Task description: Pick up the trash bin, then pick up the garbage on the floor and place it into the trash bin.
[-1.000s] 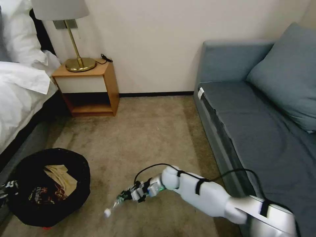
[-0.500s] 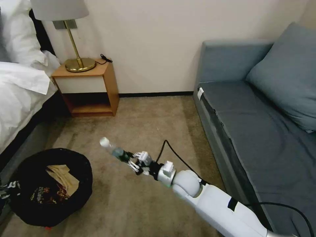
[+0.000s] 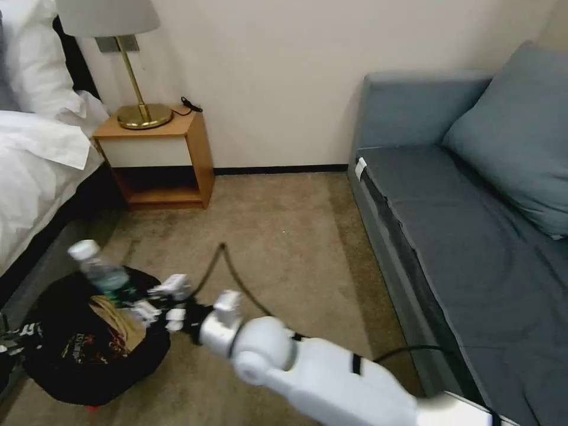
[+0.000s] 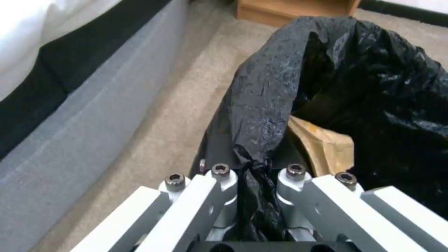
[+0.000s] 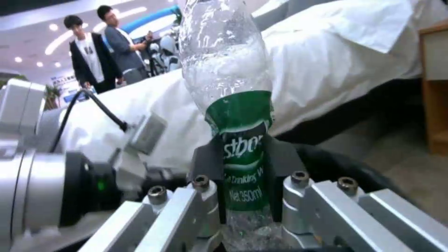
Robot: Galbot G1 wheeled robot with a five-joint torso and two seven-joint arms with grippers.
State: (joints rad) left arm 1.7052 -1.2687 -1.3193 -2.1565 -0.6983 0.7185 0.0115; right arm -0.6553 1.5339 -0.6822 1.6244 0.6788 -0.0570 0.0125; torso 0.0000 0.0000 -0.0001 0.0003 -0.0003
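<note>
Head view. Room: tan carpet [image 3: 278, 236], bed at left, wood nightstand [image 3: 163, 157] w/ brass lamp, grey sofa [image 3: 473, 236] at right.
- Trash bin [image 3: 59, 367], qty 1: black-lined, at lower left by the bed base. Inside: tan paper bag [image 3: 118, 322], qty 1; dark printed wrapper [image 3: 83, 349], qty 1.
- Right gripper [image 3: 139, 305], qty 1: reaches across over the bin's right rim, pinching the bottle [image 3: 103, 275] at its label end.
- Bottle, qty 1: clear, green label, white cap. Long axis tilts up and away from the gripper, cap toward the bed, body over the bin mouth. Judged: release needs the bottle above the opening; it looks about there.
- No litter seen on open carpet.

Left wrist view. Carpet, grey bed base alongside.
- Left gripper [image 4: 254, 196], qty 1: fingers pressed together on a gathered fold of black liner at the bin rim [image 4: 261, 115]; paper bag corner just beyond.

Right wrist view. Bed linen behind; 2 people far off.
- Bottle [image 5: 233, 105] clamped between both fingers at the label, pointing away from the wrist.
</note>
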